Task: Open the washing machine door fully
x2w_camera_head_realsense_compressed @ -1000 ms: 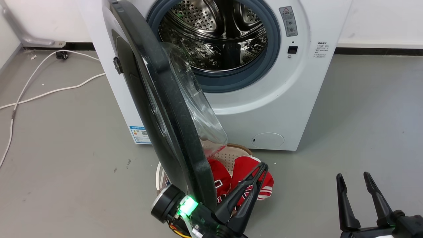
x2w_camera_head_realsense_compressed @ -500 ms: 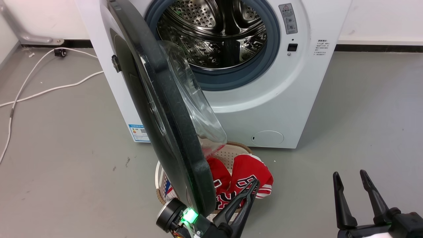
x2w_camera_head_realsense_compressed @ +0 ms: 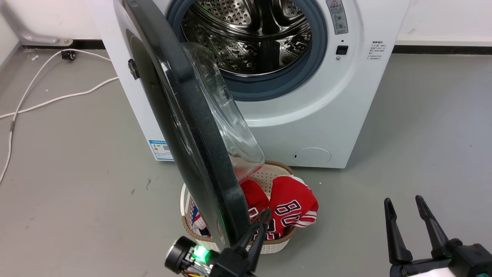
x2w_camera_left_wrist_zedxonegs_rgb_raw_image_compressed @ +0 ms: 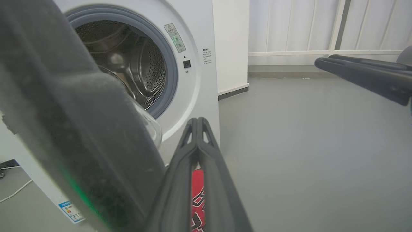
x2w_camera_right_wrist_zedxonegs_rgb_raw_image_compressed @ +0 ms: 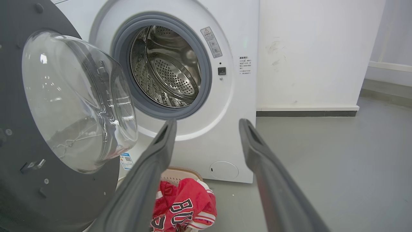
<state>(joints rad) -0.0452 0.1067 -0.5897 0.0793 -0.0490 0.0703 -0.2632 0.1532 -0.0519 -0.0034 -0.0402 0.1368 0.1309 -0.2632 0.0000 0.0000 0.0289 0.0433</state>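
At far left we see a white cable (x2w_camera_head_realsense_compressed: pixel 57 98) trailing over the grey floor (x2w_camera_head_realsense_compressed: pixel 77 184). Next comes the washing machine door (x2w_camera_head_realsense_compressed: pixel 192 138), swung well out from the washing machine (x2w_camera_head_realsense_compressed: pixel 319 123) and nearly edge-on to our head camera, its glass bowl facing the steel drum (x2w_camera_head_realsense_compressed: pixel 250 34). Our left gripper (x2w_camera_head_realsense_compressed: pixel 264 214) lies just beside the door's lower rim, fingers pressed together around nothing; whether it touches, we cannot tell. Behind it sits a cream basket (x2w_camera_head_realsense_compressed: pixel 276 244) of red jerseys (x2w_camera_head_realsense_compressed: pixel 294 207). At far right our right gripper (x2w_camera_head_realsense_compressed: pixel 402 200) hovers over the floor, fingers spread apart.
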